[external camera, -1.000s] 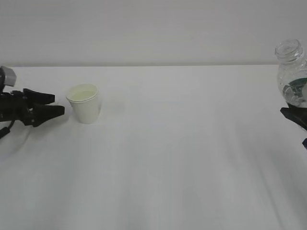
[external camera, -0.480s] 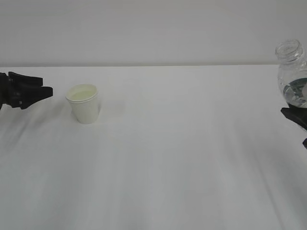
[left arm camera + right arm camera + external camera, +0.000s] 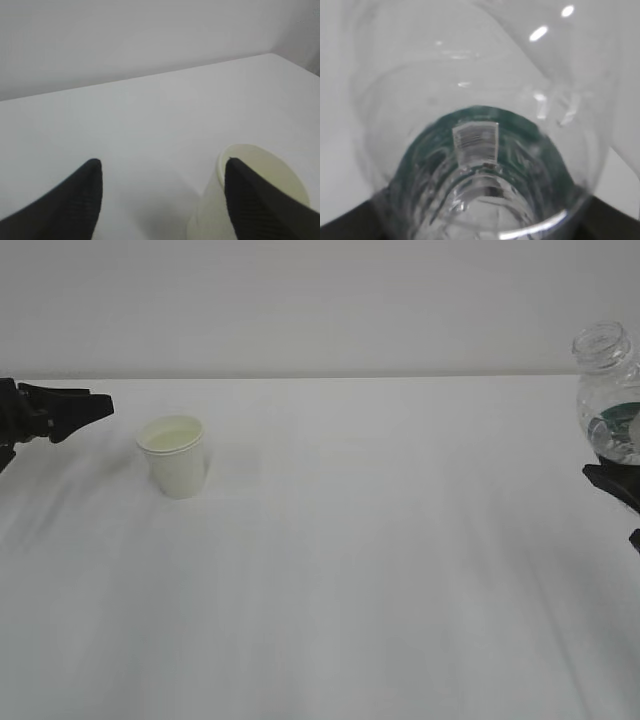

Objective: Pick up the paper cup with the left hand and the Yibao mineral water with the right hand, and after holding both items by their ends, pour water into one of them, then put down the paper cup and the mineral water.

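The paper cup (image 3: 176,457) stands upright on the white table (image 3: 350,570), left of centre. My left gripper (image 3: 92,406) hovers to the left of it, a short gap away, open with nothing between its fingers. In the left wrist view the cup (image 3: 270,172) sits at the lower right, partly behind the right finger (image 3: 250,205), and the gripper (image 3: 162,162) frames bare table. The capless Yibao mineral water (image 3: 610,390) is upright at the far right, held off the table near its lower end by my right gripper (image 3: 612,480). The bottle (image 3: 475,140) fills the right wrist view.
A plain pale wall (image 3: 320,300) rises behind the table's far edge. The table's right corner edge (image 3: 295,62) shows in the left wrist view.
My left gripper has pulled up and back from beside the cup, and its jaws have narrowed a little. The cup, the bottle and the right gripper have not moved.
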Controlling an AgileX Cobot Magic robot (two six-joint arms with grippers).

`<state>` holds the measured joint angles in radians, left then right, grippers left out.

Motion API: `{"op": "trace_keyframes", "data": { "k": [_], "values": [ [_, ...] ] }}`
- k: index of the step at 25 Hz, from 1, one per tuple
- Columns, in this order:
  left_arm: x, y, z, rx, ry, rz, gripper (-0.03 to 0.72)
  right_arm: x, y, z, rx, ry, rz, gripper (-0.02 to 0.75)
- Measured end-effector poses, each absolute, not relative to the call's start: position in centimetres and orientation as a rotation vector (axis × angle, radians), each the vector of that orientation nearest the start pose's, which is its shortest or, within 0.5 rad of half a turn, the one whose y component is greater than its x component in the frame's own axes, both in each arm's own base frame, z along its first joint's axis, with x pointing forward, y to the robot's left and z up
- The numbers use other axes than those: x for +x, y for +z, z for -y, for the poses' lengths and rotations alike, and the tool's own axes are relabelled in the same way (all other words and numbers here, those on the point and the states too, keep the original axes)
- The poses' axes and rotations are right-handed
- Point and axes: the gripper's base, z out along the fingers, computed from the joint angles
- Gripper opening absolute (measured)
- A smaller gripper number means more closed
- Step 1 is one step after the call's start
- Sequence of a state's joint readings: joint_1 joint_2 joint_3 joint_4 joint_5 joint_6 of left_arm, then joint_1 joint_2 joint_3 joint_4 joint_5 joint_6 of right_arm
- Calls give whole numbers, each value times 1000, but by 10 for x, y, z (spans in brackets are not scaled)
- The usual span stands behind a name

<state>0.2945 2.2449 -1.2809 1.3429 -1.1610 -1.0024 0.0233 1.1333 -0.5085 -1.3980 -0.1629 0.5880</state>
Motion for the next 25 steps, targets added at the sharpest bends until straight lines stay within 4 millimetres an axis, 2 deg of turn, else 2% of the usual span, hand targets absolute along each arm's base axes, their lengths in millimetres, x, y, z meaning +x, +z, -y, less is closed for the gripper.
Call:
{"op": "trace_keyframes", "data": {
  "k": [8, 14, 25],
  "values": [
    [431, 127, -19, 449, -920, -1763, 512, 220, 242, -20, -885, -281, -1884, 455],
    [431, 128, -18, 442, -928, -1764, 509, 220, 243, -21, -836, -244, -1893, 455],
    [427, 163, -16, 530, -880, -1713, 508, 222, 241, -21, -777, -200, -1914, 455]
  ]
}}
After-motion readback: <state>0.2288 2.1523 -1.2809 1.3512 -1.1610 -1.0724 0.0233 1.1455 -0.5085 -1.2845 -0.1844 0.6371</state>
